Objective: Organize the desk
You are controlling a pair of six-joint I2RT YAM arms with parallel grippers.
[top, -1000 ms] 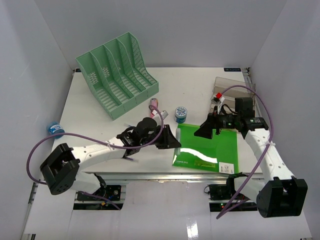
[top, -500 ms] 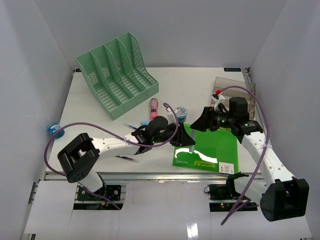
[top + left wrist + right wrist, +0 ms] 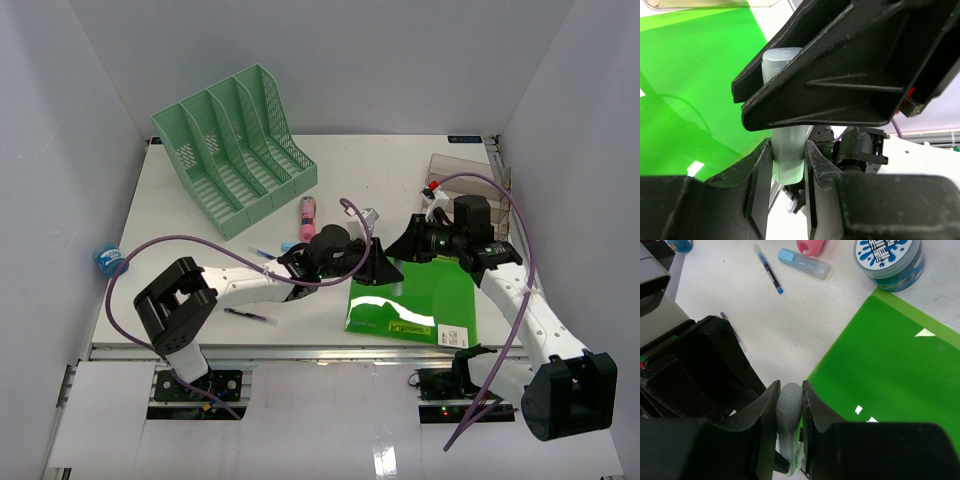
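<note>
White and flat, the desk fills the middle of the overhead view, with its metal rail along the 6 o'clock edge. A mint-green file organizer with four slots stands at 11 o'clock. A bright green folder lies flat at 4 o'clock, reaching the near edge.

The two arms meet just above the folder's 10 o'clock corner, a little toward 3 o'clock from the desk's centre. The left gripper is clamped on the lower part of a pale translucent tube. The right gripper pinches the same tube higher up, fingers pressed against both its sides.

A smoky clear box sits at 2 o'clock. A round blue tin rests just beside the folder's far edge. A pink marker lies at 12 o'clock from the centre. Close by it are a pale blue highlighter and a thin blue pen. A dark pen lies at 7 o'clock, near the rail.
</note>
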